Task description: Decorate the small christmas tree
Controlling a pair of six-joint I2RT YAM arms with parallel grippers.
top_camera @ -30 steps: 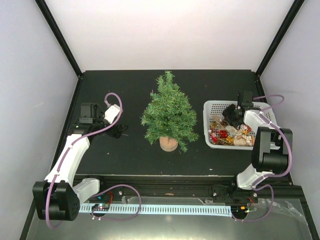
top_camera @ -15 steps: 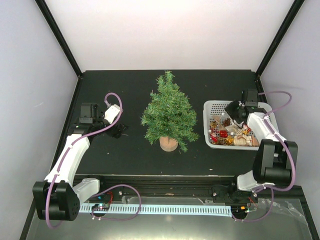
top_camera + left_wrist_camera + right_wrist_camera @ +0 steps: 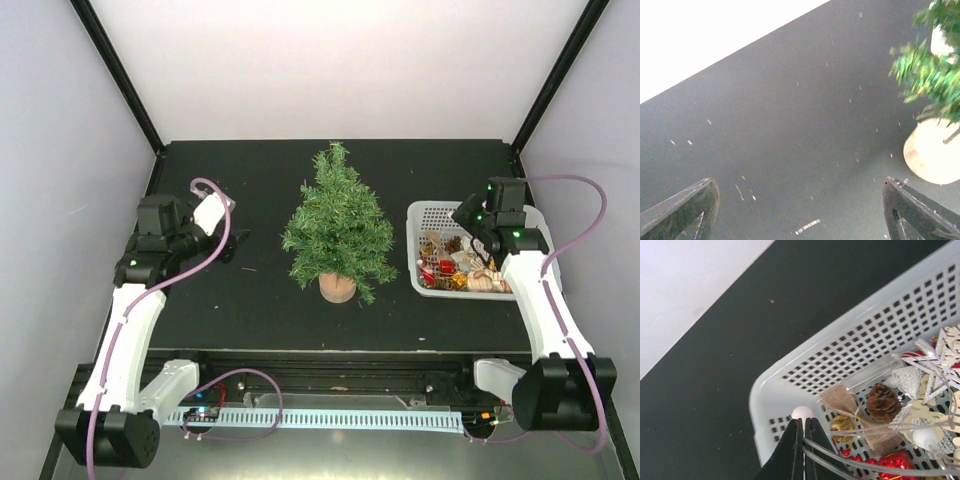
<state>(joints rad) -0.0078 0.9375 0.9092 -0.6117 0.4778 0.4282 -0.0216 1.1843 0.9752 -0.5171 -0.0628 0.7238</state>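
The small christmas tree (image 3: 340,225) stands mid-table on its tan round base (image 3: 337,288); the left wrist view shows its branches (image 3: 927,75) and base (image 3: 930,155) at the right edge. My left gripper (image 3: 232,240) (image 3: 799,185) hangs open and empty left of the tree. Over the white basket (image 3: 425,208) (image 3: 790,385) my right gripper (image 3: 483,252) (image 3: 803,421) is shut on a clear strand (image 3: 865,462) that trails back into the basket. A white bead (image 3: 801,413) sits right at its tips.
The basket holds a pine cone (image 3: 883,402), a burlap bow (image 3: 840,400), a gold bell (image 3: 842,424), red beads (image 3: 892,462) and silver snowflakes (image 3: 935,357). Black frame posts and white walls ring the table.
The right gripper closed on the strand and its arm rose above the basket. The left arm lifted, still open.
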